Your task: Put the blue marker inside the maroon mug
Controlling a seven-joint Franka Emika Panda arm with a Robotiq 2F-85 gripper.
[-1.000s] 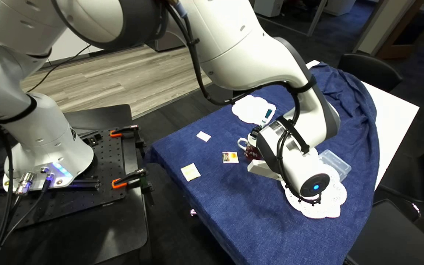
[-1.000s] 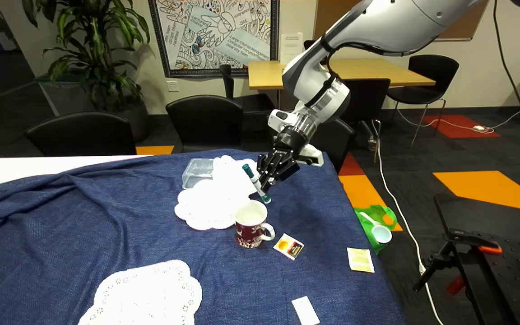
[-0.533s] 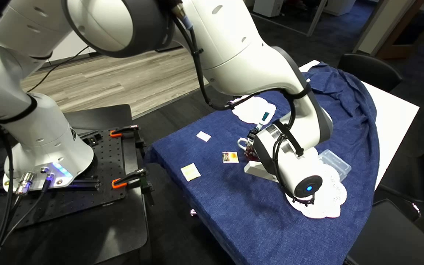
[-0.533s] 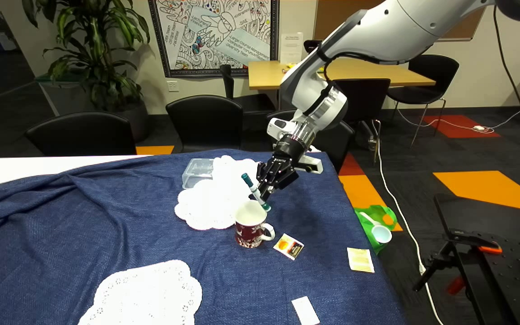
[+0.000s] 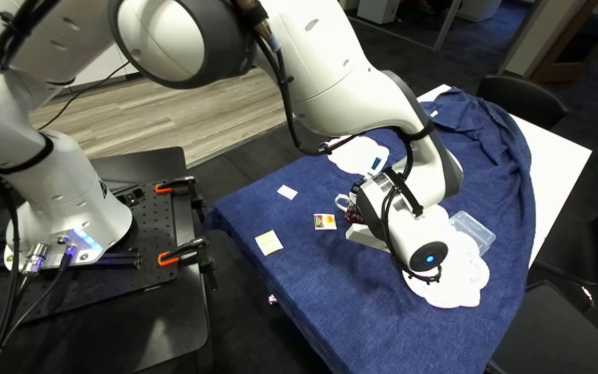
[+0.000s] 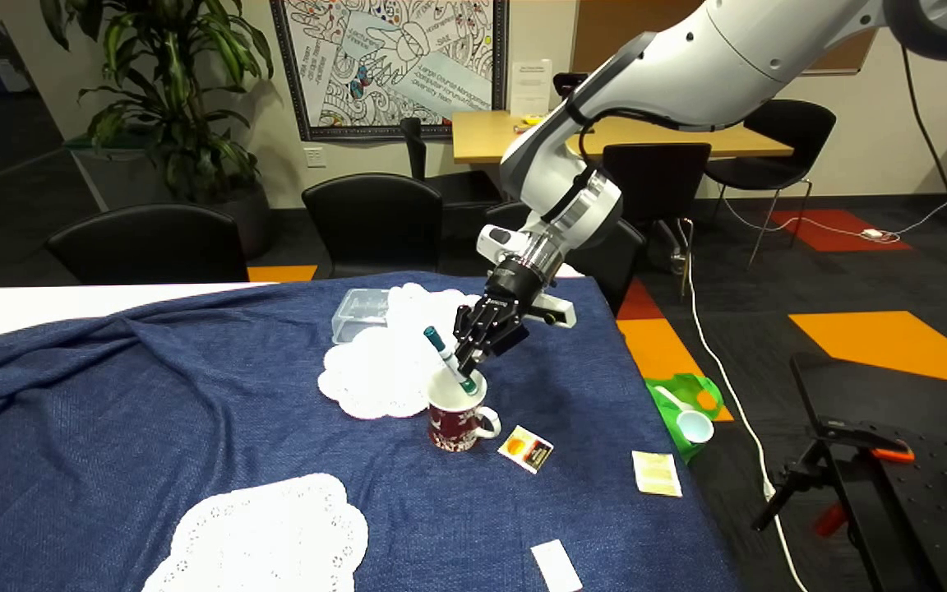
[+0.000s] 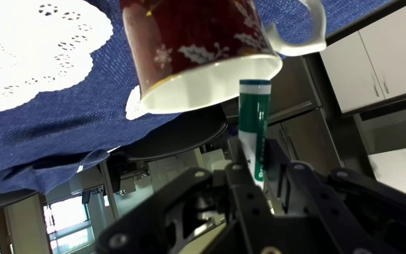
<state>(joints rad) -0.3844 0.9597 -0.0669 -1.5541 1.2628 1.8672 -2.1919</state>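
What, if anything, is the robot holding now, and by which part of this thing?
The blue marker, by its white labelled barrel. The jaws grip it nearer to the teal end that points toward the maroon mug.

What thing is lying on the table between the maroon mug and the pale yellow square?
A small printed packet lies between the maroon mug and the pale yellow square, with blue cloth showing on either side; both exterior views show this.

I stand in an apparent office, marked by black chairs, a framed poster naming teams, a potted plant and orange floor squares.
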